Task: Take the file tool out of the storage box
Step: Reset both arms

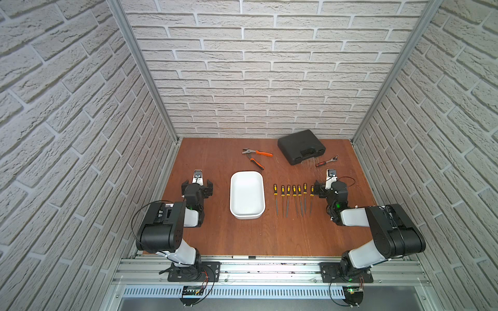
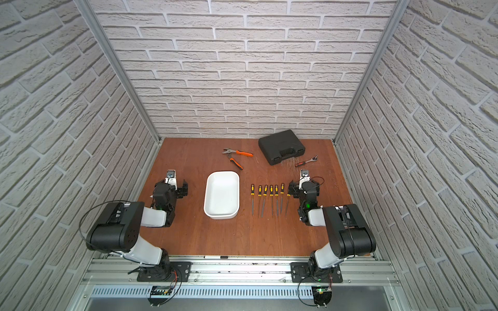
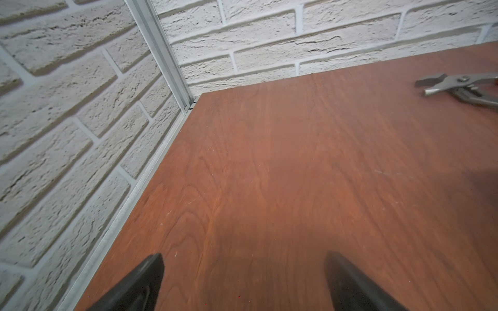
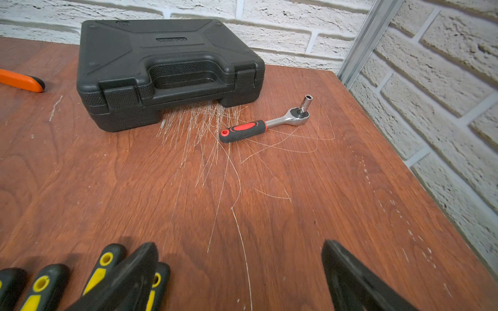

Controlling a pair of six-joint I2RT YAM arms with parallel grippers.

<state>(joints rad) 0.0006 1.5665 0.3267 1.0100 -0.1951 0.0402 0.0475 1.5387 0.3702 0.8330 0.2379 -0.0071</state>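
— What kind of place is this?
— A robot test booth dressed as a workshop: white brick-pattern wall panels (image 1: 256, 80) in bare aluminium frame posts (image 1: 143, 67), two black-and-white robot arms (image 1: 161, 229) bolted to an aluminium rail (image 1: 269, 270).
— Why workshop?
— A scratched reddish-brown wooden tabletop (image 1: 269, 234) carries orange-handled pliers (image 1: 264, 153), a black hard-shell tool case (image 1: 300, 146) and a row of yellow-and-black-handled files (image 1: 294, 190).

A reddish-brown wooden tabletop (image 1: 242, 237) carries a white storage box (image 1: 246, 215), with seven yellow-and-black-handled files (image 1: 294, 190) in a row beside it. Farther back lie orange-handled pliers (image 1: 262, 153), a closed black tool case (image 1: 301, 146) and a socket ratchet (image 1: 326, 160) (fine pale strands lie on the wood between these two).
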